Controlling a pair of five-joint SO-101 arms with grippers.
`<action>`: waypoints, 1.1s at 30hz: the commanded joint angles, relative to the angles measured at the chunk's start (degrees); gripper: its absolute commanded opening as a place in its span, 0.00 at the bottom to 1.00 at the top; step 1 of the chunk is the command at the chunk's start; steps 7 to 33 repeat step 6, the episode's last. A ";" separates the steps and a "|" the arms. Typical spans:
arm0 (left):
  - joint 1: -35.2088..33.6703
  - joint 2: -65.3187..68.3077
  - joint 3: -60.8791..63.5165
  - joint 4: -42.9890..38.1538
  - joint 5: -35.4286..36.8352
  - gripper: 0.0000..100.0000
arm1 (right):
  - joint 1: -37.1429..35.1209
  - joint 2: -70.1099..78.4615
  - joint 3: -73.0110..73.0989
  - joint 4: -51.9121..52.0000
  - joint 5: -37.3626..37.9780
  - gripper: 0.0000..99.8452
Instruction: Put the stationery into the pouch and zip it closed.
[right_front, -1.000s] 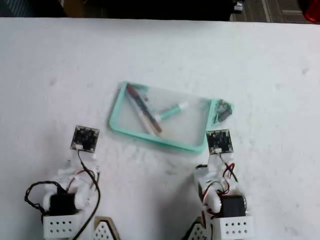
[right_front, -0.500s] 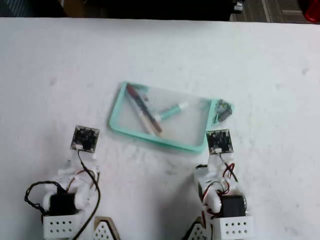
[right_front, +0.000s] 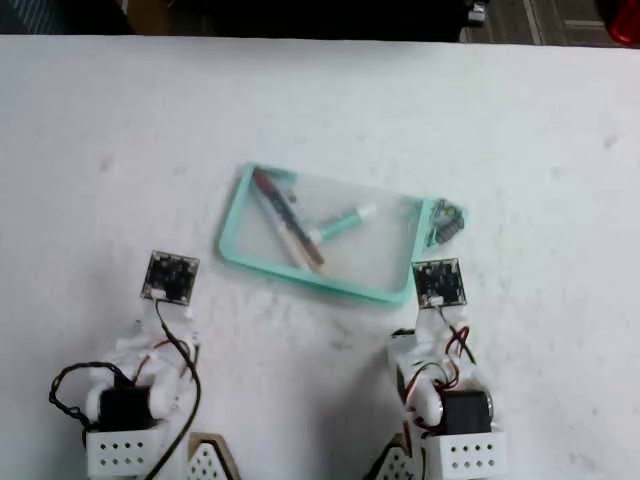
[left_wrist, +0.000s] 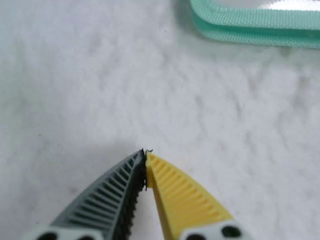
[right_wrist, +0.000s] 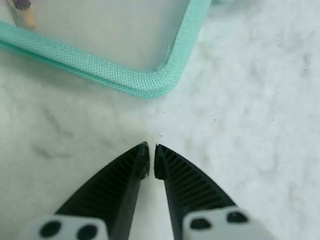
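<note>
A clear pouch with a mint-green border (right_front: 320, 240) lies flat in the middle of the white table, with pens and a green-and-white tube (right_front: 338, 225) inside. Its zipper pull with a small dark charm (right_front: 447, 222) sits at its right end. My left gripper (left_wrist: 145, 155) is shut and empty over bare table, just short of the pouch's near edge (left_wrist: 250, 25). My right gripper (right_wrist: 151, 150) is shut and empty too, close in front of the pouch's near right corner (right_wrist: 160, 82). In the high view both arms (right_front: 170, 290) (right_front: 438, 290) rest at the near edge.
The table (right_front: 540, 130) is white with faint marbling. A dark floor and some objects lie beyond the far edge.
</note>
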 joint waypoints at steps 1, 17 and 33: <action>-0.57 -0.48 -0.09 0.35 -0.26 0.02 | 0.13 -0.22 0.53 0.40 0.70 0.02; -0.57 -0.48 -0.09 0.35 -0.26 0.02 | 0.13 -0.22 0.53 0.40 0.70 0.02; -0.57 -0.48 -0.09 0.35 -0.26 0.02 | 0.13 -0.22 0.53 0.40 0.70 0.02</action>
